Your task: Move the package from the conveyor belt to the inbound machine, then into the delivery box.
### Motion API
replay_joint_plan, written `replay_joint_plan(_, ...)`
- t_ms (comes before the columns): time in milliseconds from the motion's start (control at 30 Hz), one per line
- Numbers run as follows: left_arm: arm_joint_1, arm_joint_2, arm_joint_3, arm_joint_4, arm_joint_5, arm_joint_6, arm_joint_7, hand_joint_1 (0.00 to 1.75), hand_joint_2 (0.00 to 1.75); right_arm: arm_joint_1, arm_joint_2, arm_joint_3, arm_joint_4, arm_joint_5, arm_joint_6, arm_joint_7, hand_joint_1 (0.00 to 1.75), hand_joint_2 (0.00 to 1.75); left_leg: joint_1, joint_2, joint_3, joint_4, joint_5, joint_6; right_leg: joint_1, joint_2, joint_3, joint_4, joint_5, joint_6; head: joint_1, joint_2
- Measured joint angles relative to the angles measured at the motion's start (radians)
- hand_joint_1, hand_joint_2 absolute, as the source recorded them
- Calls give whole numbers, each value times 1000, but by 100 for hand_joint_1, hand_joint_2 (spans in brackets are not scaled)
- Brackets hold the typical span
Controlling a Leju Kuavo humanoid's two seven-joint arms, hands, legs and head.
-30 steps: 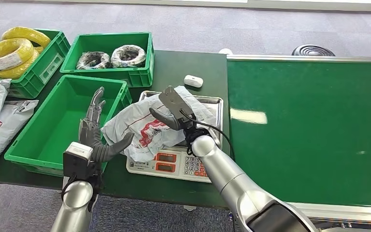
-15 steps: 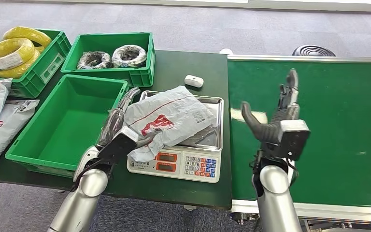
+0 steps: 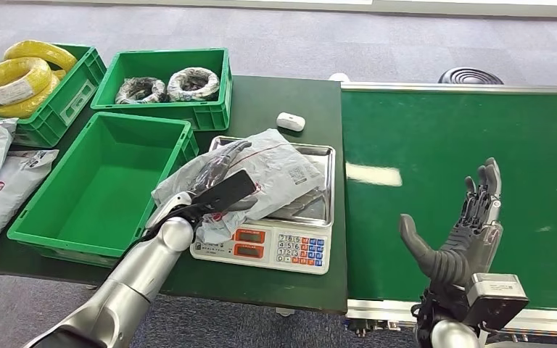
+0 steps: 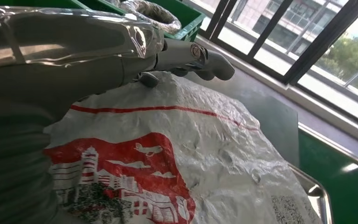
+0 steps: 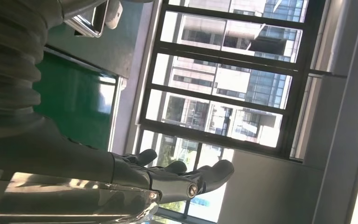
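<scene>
Right hand is raised at lower right of frame, fingers spread, nothing held, over the green conveyor belt. Left hand at frame centre is laid flat on the package, fingers stretched across its top; whether it's actually gripped can't be told. Pkg, a crumpled white bag w/ red print, is lying on the scale tray of the inbound machine. Delivery box is seen left of centre.

Yellow cable coils in a crate
</scene>
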Motion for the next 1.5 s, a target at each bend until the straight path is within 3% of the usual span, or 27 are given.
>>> replay_joint_plan(100, -56, -17, -15, 92, -18, -23, 15, 0, 175, 15, 6, 8, -10, 6, 14, 0, 0, 175, 0, 0, 0, 0, 0, 0, 0, 0, 0, 0, 0, 0, 0, 0)
replay_joint_plan(233, -116, -37, -36, 197, -43, -47, 26, 157, 175, 13, 10, 13, -11, 12, 28, 0, 0, 175, 0, 0, 0, 0, 0, 1, 0, 0, 1, 0, 0, 0, 0, 0)
replay_joint_plan(333, -147, -51, -59, 260, -72, -61, 39, 173, 175, 5, 14, 14, -11, 8, 36, 3, 0, 175, 0, 0, 0, 0, 0, 1, 0, 0, 1, 0, 0, 0, 0, 0)
replay_joint_plan(633, -210, -66, -100, 363, -95, -61, 57, 175, 175, -5, 17, 10, -19, -31, 56, 6, 0, 175, 0, 0, 3, 0, 0, 1, 0, 0, 4, 0, 0, 0, 0, 0)
replay_joint_plan(900, -211, -43, -83, 361, -50, 54, 3, 175, 175, -4, 25, 2, -21, -33, 57, 14, 0, 175, 0, 0, 4, 0, 1, 0, 0, 0, 5, 0, 0, 0, 0, 0)
replay_joint_plan(1067, -192, 18, -27, 250, -1, 112, -34, 175, 175, 4, 32, -5, -30, -32, 65, 18, 0, 175, 1, 1, 3, 0, 1, 0, 1, 0, 3, 1, 1, -1, 0, 0)
replay_joint_plan(1300, -139, 139, 74, -64, 6, 139, -3, 175, 175, 39, 39, -37, -36, -47, 82, 14, 0, 175, 1, 1, 0, 0, 1, 0, 1, 0, 0, 1, 0, -1, 0, 0)
replay_joint_plan(1500, -102, 234, 166, -243, -14, 153, 11, 175, 175, 73, 49, -69, -42, -58, 94, 3, 0, 175, 1, 1, -2, -1, 1, 0, 1, 0, -1, 1, 0, -1, 0, 0)
